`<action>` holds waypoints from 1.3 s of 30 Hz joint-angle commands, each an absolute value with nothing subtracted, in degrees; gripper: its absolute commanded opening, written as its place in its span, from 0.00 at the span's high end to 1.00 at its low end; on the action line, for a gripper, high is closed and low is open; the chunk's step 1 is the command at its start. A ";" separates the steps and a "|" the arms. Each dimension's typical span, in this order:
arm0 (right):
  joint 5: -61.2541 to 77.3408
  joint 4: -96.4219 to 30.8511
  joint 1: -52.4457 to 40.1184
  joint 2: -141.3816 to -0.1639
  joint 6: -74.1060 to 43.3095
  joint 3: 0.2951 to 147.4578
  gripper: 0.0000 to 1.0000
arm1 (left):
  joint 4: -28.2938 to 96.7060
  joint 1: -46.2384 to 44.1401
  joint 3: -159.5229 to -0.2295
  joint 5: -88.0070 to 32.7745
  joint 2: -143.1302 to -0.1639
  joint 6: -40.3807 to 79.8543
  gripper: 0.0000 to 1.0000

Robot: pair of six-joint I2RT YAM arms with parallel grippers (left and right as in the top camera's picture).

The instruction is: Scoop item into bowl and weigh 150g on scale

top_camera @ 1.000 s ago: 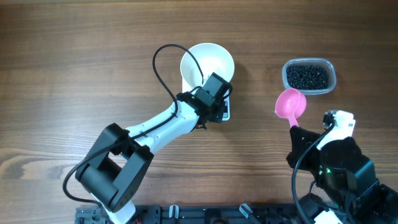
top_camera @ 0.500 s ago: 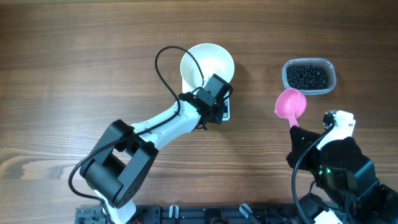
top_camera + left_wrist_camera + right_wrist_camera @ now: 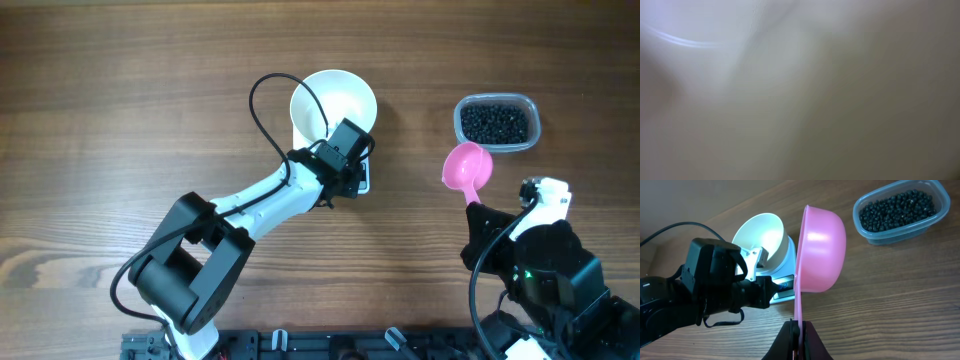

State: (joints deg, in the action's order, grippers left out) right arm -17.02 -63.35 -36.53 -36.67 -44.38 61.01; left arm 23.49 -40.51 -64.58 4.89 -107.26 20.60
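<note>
The white bowl (image 3: 335,98) stands on the scale (image 3: 363,180), which shows only at its front edge with the display (image 3: 786,286). My left gripper (image 3: 352,165) is shut and reaches over the scale's front, its tip down on the front panel beside the display. The left wrist view is only a white blur. My right gripper (image 3: 799,330) is shut on the handle of a pink scoop (image 3: 467,168), held on edge above the table with the cup (image 3: 822,250) facing left. The item, small black beans (image 3: 493,122), fills a clear tub (image 3: 897,210) at the right.
The left arm (image 3: 250,205) runs diagonally from the front left up to the scale, with a black cable (image 3: 262,95) looping above it. The right arm's base (image 3: 540,270) sits at the front right corner. The wooden tabletop (image 3: 120,110) stretches to the left.
The left arm's elbow and base have shifted slightly to the right. Its gripper stays at the scale, and the right arm and scoop have not moved.
</note>
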 commanded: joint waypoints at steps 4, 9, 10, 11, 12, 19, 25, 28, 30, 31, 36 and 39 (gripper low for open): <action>-18.68 -63.00 -36.29 -36.42 -45.15 62.00 0.96 | 23.31 -40.71 -64.84 6.17 -108.57 20.08 0.96; -18.65 -62.98 -36.29 -36.42 -45.15 62.00 0.96 | 23.33 -40.73 -64.84 8.19 -108.57 20.08 0.96; -18.68 -63.00 -36.29 -36.42 -45.17 62.00 0.96 | 23.33 -40.73 -64.84 8.49 -108.57 20.10 0.96; -18.68 -63.00 -36.29 -36.42 -45.17 62.00 0.96 | 23.38 -40.73 -64.84 8.69 -108.57 20.08 0.96; -18.65 -62.98 -36.29 -36.42 -45.17 62.00 0.96 | 23.38 -40.73 -64.84 8.69 -108.57 20.08 0.96; -18.65 -62.59 -36.29 -36.42 -45.17 62.00 0.96 | 23.33 -40.73 -64.84 8.64 -108.57 20.10 0.96; -18.65 -62.17 -36.29 -36.42 -45.17 62.00 0.96 | 23.35 -40.95 -64.84 8.43 -108.60 20.10 0.96; -18.65 -62.15 -36.29 -36.42 -45.17 62.00 0.96 | 23.38 -41.50 -64.82 8.45 -108.62 20.10 0.96; -18.65 -62.17 -36.29 -36.42 -45.17 62.00 0.96 | 23.35 -41.76 -64.82 8.45 -108.81 20.10 0.96; -18.65 -62.17 -36.29 -36.42 -45.15 62.00 0.96 | 23.35 -41.80 -64.82 8.45 -109.10 20.10 0.96; -18.65 -62.19 -36.29 -36.42 -45.15 62.00 0.96 | 23.55 -41.78 -64.82 8.47 -111.09 20.12 0.96; -18.68 -62.19 -36.29 -36.42 -45.10 62.00 0.96 | 23.86 -41.78 -64.82 8.64 -111.57 20.12 0.96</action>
State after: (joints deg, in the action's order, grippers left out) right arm -17.02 -62.52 -36.53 -36.67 -44.38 61.01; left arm 23.35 -41.58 -65.04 7.99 -108.09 20.60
